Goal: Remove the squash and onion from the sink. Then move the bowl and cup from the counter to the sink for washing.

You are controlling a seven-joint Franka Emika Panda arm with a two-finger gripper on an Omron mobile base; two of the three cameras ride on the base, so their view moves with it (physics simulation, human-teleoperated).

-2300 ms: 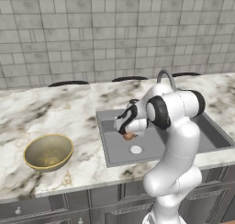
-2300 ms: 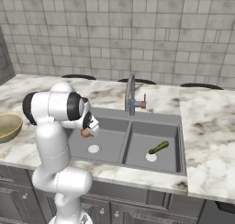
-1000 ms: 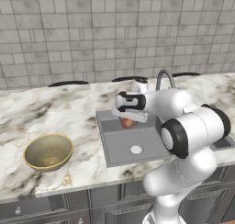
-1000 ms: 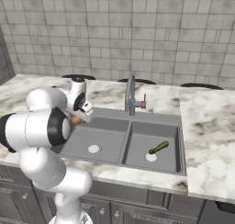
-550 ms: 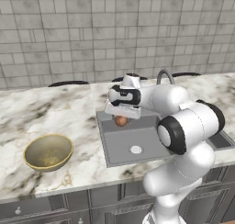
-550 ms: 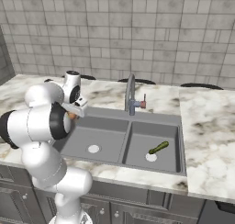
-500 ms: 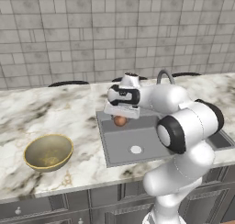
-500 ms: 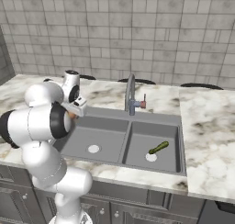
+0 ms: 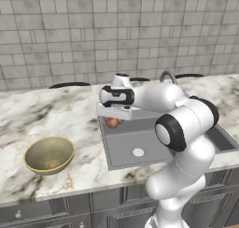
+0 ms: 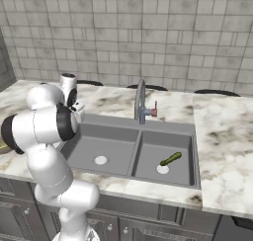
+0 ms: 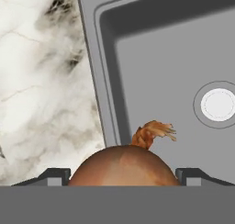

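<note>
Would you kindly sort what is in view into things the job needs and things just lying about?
Needed:
onion, between the gripper fingers
squash, in the sink
bowl, on the counter

Lying about:
faucet

A marble bench [image 9: 56,117] with grey and brown veining runs along the tiled wall, over dark cabinet fronts. The grey double-basin sink [image 10: 185,132] is set into it, with a curved faucet [image 10: 141,100] rising at its back edge. The olive-gold bowl [image 9: 49,154] sits on the bench left of the sink, near the front edge.
</note>
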